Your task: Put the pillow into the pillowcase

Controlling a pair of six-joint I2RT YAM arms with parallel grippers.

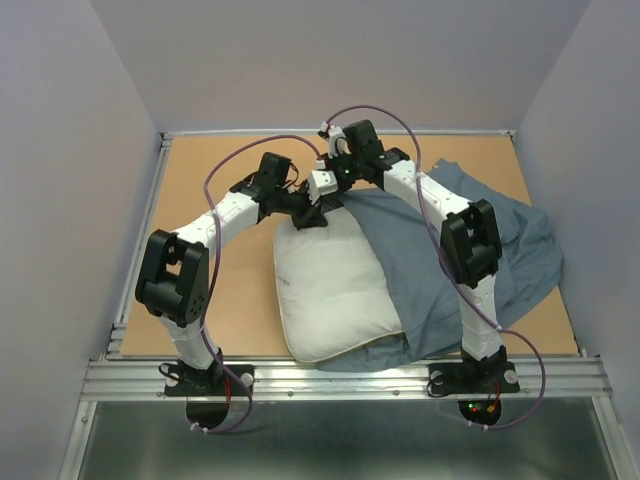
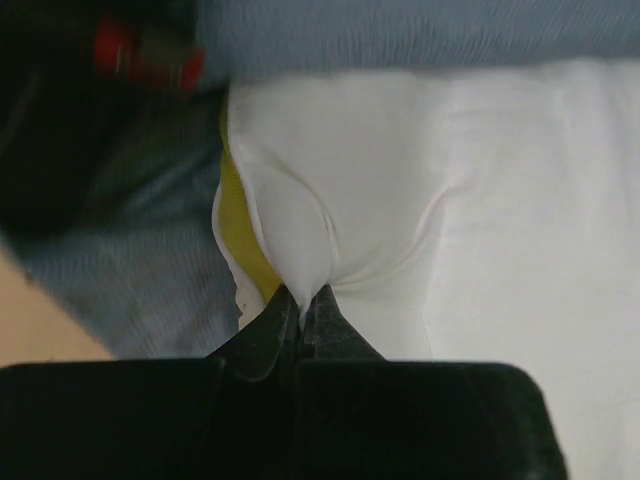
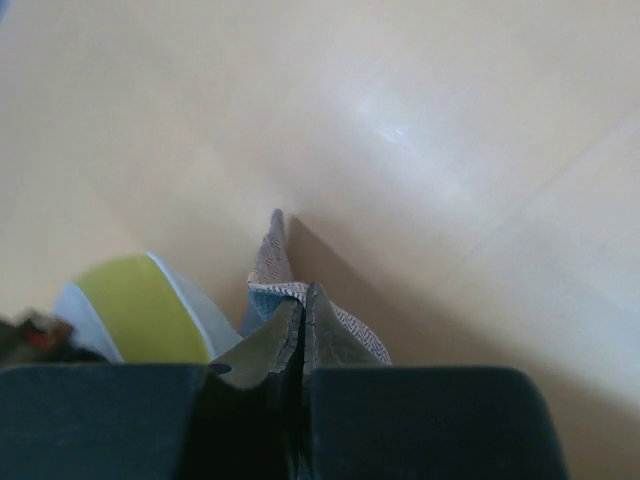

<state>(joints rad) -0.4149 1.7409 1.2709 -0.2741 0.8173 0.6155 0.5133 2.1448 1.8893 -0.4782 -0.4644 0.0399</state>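
The white pillow (image 1: 330,285) lies in the middle of the table, its yellow underside showing at the far edge. The blue-grey pillowcase (image 1: 500,250) lies spread to its right, partly over and under it. My left gripper (image 1: 305,218) is at the pillow's far edge, shut on a pinch of its white cloth (image 2: 300,270), with yellow (image 2: 240,225) beside it. My right gripper (image 1: 335,190) is just beyond, shut on a corner of the pillowcase (image 3: 275,270), which stands up as a patterned point above the table; the pillow's yellow and white edge (image 3: 140,310) lies left of it.
The tan tabletop (image 1: 210,260) is walled by grey panels on three sides. A metal rail (image 1: 340,378) runs along the near edge, where both arm bases are bolted. Purple cables loop over both arms.
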